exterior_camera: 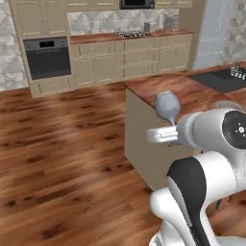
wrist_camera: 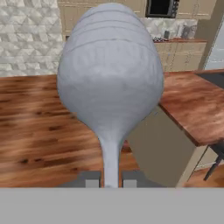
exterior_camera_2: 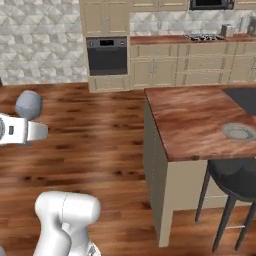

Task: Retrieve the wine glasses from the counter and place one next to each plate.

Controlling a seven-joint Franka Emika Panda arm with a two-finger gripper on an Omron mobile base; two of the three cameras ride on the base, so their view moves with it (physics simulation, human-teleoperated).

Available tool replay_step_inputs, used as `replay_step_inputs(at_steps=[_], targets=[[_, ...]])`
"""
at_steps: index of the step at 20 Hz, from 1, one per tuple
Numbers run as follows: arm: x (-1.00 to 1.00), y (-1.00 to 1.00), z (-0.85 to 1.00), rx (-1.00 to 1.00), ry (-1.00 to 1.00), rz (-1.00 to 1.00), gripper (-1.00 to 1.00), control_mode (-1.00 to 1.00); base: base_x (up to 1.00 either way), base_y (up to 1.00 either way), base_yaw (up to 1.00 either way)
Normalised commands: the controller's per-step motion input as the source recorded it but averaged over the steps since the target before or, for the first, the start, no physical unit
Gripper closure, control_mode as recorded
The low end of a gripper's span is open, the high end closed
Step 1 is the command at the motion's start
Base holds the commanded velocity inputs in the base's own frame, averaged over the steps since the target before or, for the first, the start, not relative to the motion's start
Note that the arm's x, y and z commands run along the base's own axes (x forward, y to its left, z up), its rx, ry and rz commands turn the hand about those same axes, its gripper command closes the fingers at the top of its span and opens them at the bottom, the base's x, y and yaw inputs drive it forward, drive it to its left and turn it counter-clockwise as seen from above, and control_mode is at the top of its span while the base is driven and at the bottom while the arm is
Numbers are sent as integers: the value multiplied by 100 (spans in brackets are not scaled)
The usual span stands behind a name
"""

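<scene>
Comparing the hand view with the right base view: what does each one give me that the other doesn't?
Hand view alone: the tool shut on the stem of the wine glass, a finger on each side.

Right base view alone: the grey plate lying on the counter, and the dark stool tucked beside it.

Both: the glass bowl held upright off the counter's edge over the wooden floor, and the far cabinets with the microwave.
</scene>
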Motion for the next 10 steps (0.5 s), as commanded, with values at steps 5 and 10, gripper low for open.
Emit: replay_step_inputs(at_steps=[5,10], targets=[[0,0,0,0,0,0,100,100,-5,-15,97],[0,0,0,0,0,0,100,100,-85,-85,46]])
